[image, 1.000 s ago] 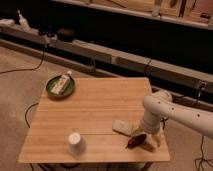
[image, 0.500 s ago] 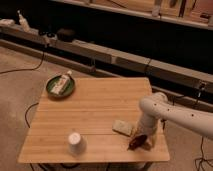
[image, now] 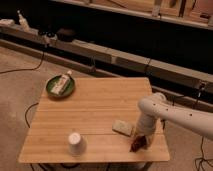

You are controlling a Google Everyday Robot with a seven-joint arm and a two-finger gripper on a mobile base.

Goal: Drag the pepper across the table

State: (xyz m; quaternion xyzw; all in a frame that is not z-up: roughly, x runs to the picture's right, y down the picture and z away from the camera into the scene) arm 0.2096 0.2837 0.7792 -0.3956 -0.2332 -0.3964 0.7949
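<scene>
Pepper (image: 137, 145) lies near the table's (image: 95, 110) 5 o'clock corner, close to the front edge. The gripper (image: 138, 138) sits right on top of it; whether it is open or clamped on the pepper cannot be told. A tan block (image: 123, 127) lies just beside, at the pepper's 10 o'clock, and a white cup (image: 75, 143) stands at its 9 o'clock. A green plate (image: 50, 90) at the table's 10 o'clock corner holds a tube (image: 62, 84), its label unreadable. Since a second ago the arm has lowered onto the pepper, which has barely shifted.
</scene>
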